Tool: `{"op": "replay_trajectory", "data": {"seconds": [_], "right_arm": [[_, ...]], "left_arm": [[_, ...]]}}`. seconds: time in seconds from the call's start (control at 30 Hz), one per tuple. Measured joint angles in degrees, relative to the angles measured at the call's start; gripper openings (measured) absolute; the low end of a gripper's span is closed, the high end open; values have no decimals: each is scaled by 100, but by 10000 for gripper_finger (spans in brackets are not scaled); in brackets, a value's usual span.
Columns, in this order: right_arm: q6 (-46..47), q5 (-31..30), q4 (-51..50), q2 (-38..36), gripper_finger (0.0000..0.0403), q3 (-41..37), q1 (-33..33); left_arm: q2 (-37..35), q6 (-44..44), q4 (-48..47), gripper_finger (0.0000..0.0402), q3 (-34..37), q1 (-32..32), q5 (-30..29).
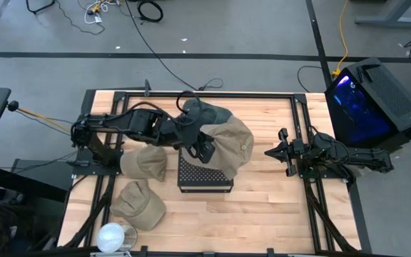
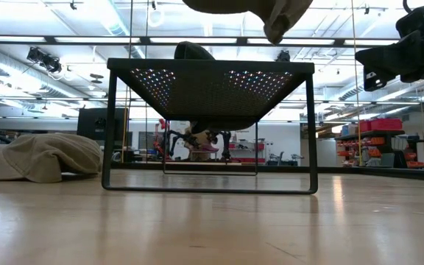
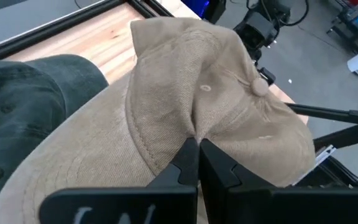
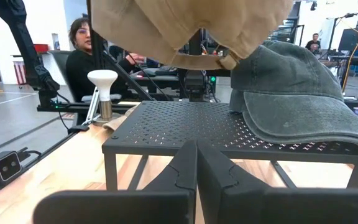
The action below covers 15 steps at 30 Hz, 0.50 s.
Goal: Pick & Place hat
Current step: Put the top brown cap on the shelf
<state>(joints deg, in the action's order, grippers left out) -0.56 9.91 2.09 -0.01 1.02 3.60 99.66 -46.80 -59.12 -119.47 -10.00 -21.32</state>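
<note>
The left claw [image 3: 194, 163], pinched on the tan hat [image 1: 230, 146], hangs it over the rack [image 1: 204, 177] for placing, apparently beside the green hat [image 1: 207, 114] at twelve o'clock; the right claw [image 1: 275, 152] waits closed at three o'clock.

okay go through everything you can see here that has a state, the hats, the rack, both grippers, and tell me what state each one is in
Left gripper: shut on the tan hat, above the rack.
Tan hat: lifted, hanging from the left gripper.
Dark green hat: resting on the rack.
Black perforated rack: standing upright on the table.
Two other tan hats: lying on the table beside the rack.
Right gripper: shut, empty, off to the side.
</note>
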Motion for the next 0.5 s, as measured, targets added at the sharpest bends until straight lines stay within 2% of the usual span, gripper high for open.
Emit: {"op": "replay_trajectory", "data": {"seconds": [0.07, 0.27, 0.5], "right_arm": [[0, 0, 0, 0, 7, 0, -1], [0, 2, 0, 0, 7, 2, -2], [0, 1, -4, 0, 7, 0, -2]], "left_arm": [[-34, 21, 352, 2, 231, 3, 39], [-368, -212, 1596, 3, 1361, 15, 692], [-712, -570, 2397, 3, 2344, 15, 731]]}}
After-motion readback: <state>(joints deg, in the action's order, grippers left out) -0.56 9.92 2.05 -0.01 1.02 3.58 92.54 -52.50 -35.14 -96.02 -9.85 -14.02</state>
